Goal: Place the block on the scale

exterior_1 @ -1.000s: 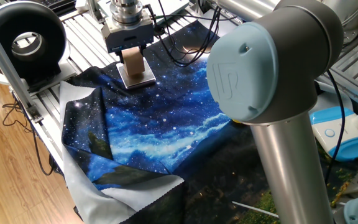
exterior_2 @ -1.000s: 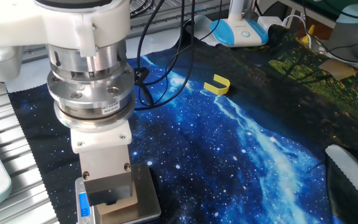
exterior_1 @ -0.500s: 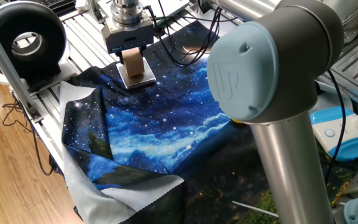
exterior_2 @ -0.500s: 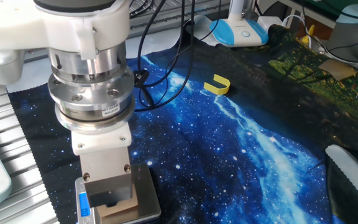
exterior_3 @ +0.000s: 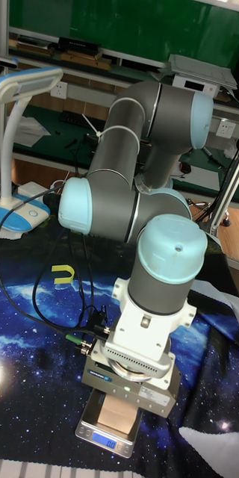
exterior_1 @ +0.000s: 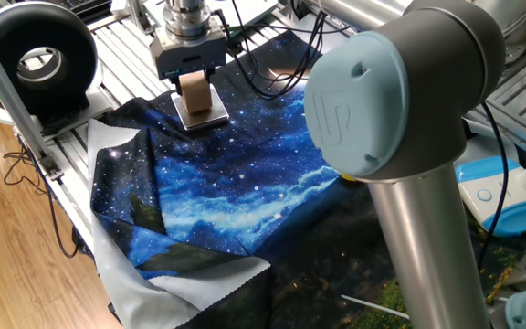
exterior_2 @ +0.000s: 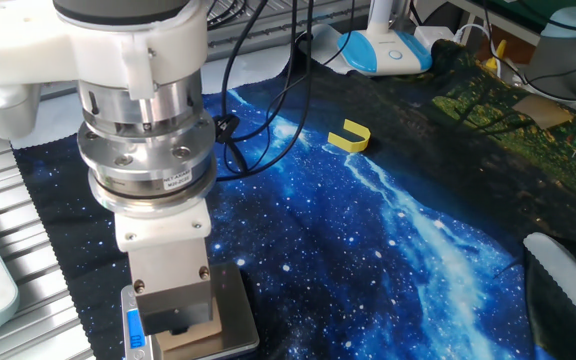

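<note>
Barely any change from the earlier frames: in the other fixed view the wrist sits a hair lower, the block with it, scale unmoved. The block (exterior_1: 195,91) is held just above the scale (exterior_1: 205,116), at the far left of the starry blue cloth (exterior_1: 245,174) on the table. The gripper (exterior_1: 193,80) points straight down over it, the arm folded above, wrist vertical. The fingers (exterior_2: 173,305) clamp the block. Blue strip of the scale faces the near edge in the tall view. Yellow clip (exterior_2: 350,136) lies well apart on the cloth.
</note>
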Controlling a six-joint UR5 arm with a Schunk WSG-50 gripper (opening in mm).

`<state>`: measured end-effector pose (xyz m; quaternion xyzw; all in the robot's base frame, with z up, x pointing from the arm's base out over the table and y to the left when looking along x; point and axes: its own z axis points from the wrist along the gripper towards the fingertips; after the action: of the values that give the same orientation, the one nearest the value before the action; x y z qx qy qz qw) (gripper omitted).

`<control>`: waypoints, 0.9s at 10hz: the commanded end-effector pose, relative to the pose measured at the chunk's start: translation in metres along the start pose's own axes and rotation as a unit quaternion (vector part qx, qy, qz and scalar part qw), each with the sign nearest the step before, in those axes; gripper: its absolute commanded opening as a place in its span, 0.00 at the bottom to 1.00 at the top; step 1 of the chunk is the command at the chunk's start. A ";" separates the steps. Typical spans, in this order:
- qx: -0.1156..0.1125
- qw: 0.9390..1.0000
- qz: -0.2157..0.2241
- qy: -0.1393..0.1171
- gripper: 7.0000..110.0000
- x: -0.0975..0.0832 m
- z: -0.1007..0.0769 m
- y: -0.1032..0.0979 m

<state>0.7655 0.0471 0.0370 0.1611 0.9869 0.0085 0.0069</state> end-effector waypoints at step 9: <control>-0.023 1.000 -0.001 0.008 0.00 0.004 0.000 0.009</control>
<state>0.7643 0.0525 0.0361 0.1591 0.9870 0.0205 0.0034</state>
